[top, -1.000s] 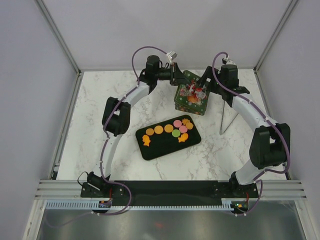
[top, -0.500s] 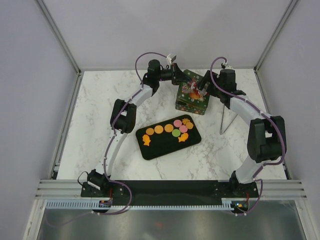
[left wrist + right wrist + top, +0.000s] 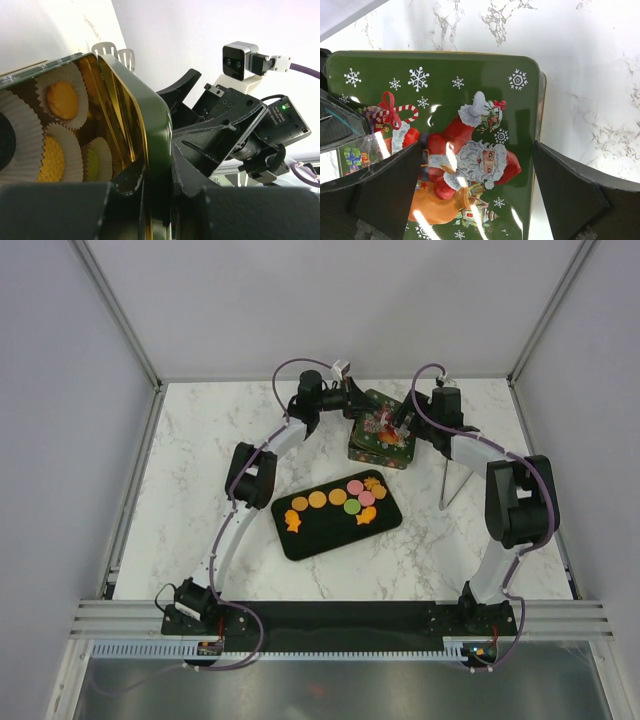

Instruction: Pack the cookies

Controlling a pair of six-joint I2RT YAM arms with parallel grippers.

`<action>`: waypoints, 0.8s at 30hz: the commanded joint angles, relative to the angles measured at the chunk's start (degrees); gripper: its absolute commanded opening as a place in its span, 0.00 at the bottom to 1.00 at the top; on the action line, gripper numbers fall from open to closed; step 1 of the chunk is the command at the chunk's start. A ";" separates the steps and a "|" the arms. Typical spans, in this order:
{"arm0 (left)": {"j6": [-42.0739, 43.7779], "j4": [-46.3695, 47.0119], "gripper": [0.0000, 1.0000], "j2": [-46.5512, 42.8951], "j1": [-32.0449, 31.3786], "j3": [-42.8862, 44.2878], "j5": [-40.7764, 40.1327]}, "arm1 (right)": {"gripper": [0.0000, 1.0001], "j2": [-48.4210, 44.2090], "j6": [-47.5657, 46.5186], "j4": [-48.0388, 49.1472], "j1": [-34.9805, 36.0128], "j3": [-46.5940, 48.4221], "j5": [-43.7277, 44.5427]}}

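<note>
A green Christmas tin (image 3: 381,437) stands at the back of the table. Its Santa lid (image 3: 470,145) is tilted up, and my left gripper (image 3: 159,187) is shut on the lid's edge (image 3: 150,130). Under the raised lid I see white paper cups holding cookies: an orange one (image 3: 62,100), a yellow one (image 3: 50,160) and a green one (image 3: 92,162). My right gripper (image 3: 477,187) hovers open just above the lid, one finger (image 3: 390,190) on each side of the Santa picture. More cookies (image 3: 337,497), orange, pink and green, lie on the black tray (image 3: 320,535) mid-table.
Thin metal tongs (image 3: 455,485) lie on the marble right of the tin, near the right arm. White walls close off the table at the back and both sides. Both arm bases sit on the black rail at the near edge.
Both arms have lowered their grippers, their elbows swinging inward. The lid has come lower and flatter over the tin. The tray and its cookies have not moved.
</note>
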 commanded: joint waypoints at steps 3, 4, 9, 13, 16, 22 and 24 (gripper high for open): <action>-2.89 3.21 0.08 1.11 -0.10 5.97 -1.24 | 0.98 1.74 1.01 1.55 0.21 -1.51 0.11; -3.06 3.21 0.08 1.72 -0.10 6.32 -1.33 | 0.98 1.30 0.92 1.72 0.29 -1.95 0.47; -3.76 4.34 0.10 2.61 0.51 5.71 -1.86 | 0.98 3.92 -0.04 0.67 0.29 1.02 -1.71; -6.66 7.77 0.14 2.61 1.13 4.57 -2.38 | 0.98 6.39 -0.22 0.14 0.29 2.96 -3.57; -6.58 7.78 0.17 2.08 1.48 4.22 -2.04 | 0.97 7.27 -0.14 0.14 0.38 3.32 -3.57; -7.72 10.06 0.28 1.29 2.10 1.23 -2.12 | 0.96 8.67 -0.05 0.14 0.38 4.02 -4.45; -8.25 11.12 0.32 1.20 2.27 0.88 -2.30 | 0.95 8.94 0.04 0.14 0.38 4.28 -4.45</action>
